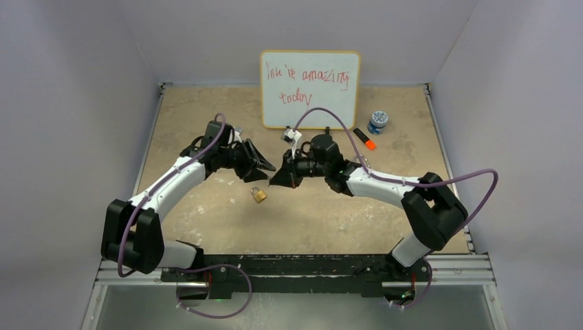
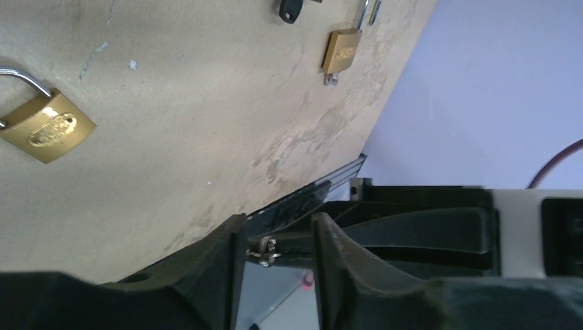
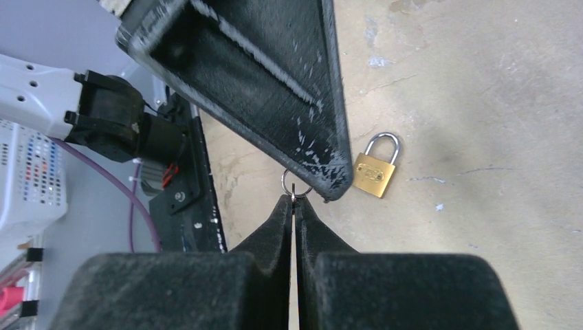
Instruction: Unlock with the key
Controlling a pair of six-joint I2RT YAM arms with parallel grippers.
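Near the middle of the table (image 1: 206,220), a brass padlock (image 1: 258,195) lies flat with its steel shackle apparently shut, just on the near side of two grippers meeting tip to tip. Small, dense and rigid, the lock looks likely to skid on the bare board if pushed, so its flat brass sides seem the place to clamp it. The right gripper (image 3: 293,201) has its fingers pressed together on a thin wire key ring (image 3: 294,184). Any key on it is hidden, and so slight and slick a thing would probably be better held by its head than by the ring. The left gripper (image 2: 278,227) stands spread, a finger on either side of the ring; whether they touch it cannot be told. A second padlock (image 2: 342,49) lies farther off in the left wrist view. Beyond, a whiteboard (image 1: 309,89) leans on the back wall beside an orange marker (image 1: 364,139) and a small tub (image 1: 378,122).
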